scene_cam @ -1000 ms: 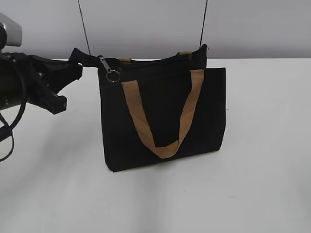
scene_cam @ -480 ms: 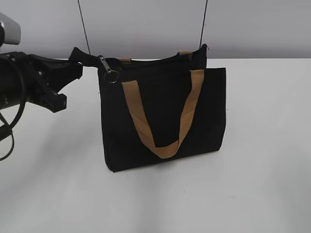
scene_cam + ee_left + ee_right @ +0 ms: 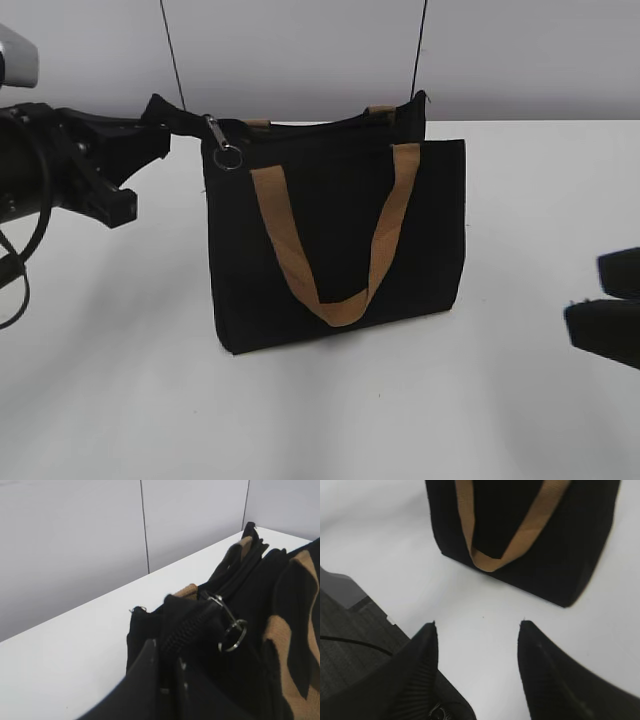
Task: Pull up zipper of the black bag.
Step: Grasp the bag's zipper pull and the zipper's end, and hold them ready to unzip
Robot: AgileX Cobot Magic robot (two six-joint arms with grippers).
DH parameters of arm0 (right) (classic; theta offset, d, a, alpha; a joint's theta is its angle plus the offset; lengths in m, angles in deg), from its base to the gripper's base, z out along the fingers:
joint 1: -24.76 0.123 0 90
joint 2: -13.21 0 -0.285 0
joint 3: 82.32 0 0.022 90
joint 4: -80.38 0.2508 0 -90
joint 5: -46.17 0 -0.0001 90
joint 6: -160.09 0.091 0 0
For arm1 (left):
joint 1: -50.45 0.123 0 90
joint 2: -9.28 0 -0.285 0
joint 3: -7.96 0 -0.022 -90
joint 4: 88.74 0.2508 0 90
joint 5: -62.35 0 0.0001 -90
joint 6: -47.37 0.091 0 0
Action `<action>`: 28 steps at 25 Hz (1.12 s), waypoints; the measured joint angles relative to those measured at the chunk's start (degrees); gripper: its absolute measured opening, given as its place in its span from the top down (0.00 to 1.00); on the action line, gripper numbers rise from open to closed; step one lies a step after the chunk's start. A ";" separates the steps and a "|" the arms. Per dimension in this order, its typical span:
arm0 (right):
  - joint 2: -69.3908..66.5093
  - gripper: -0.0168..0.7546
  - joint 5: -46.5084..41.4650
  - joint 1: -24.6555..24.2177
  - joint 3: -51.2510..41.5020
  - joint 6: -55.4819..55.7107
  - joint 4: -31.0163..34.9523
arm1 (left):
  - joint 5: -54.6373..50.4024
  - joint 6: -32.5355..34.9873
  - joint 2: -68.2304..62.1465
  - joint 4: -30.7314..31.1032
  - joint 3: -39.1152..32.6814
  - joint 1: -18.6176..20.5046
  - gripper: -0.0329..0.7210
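The black bag (image 3: 330,215) stands upright on the white table, with tan handles on its front. The zipper (image 3: 222,140), a silver slider with a ring, hangs at the bag's top left corner. My left gripper (image 3: 160,122) is shut on the black fabric end of the zip track beside that corner. In the left wrist view the jaws (image 3: 169,652) pinch the track end of the bag (image 3: 265,590), and the zipper (image 3: 225,615) lies just beyond them. My right gripper (image 3: 605,300) is open and empty at the right edge, apart from the bag. It faces the bag's (image 3: 580,535) lower front (image 3: 477,625).
A white table (image 3: 120,380) carries the bag, with a grey wall (image 3: 300,50) close behind. Two thin dark cables (image 3: 172,50) run up the wall. A table edge with dark floor below shows in the right wrist view (image 3: 350,625).
My right gripper has come into the exterior view at the right edge. My left gripper has stayed on the bag's corner, shifted very slightly upward.
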 joint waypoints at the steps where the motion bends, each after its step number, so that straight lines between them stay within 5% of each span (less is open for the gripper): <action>1: -2.99 0.46 0.62 1.05 0.47 -3.26 1.71 | 0.12 0.00 0.00 -0.06 0.00 0.00 0.94; 7: -20.75 0.46 5.37 7.98 8.11 -18.31 9.00 | 1.13 0.00 0.04 -0.18 0.00 0.00 0.94; 17: -45.64 0.46 9.02 18.59 27.77 -24.90 9.68 | 4.68 -0.07 0.04 -0.33 0.00 -0.09 0.94; 28: -63.49 0.53 9.19 21.09 44.79 -25.25 10.91 | 6.43 -0.07 0.04 -0.33 0.00 -0.13 0.94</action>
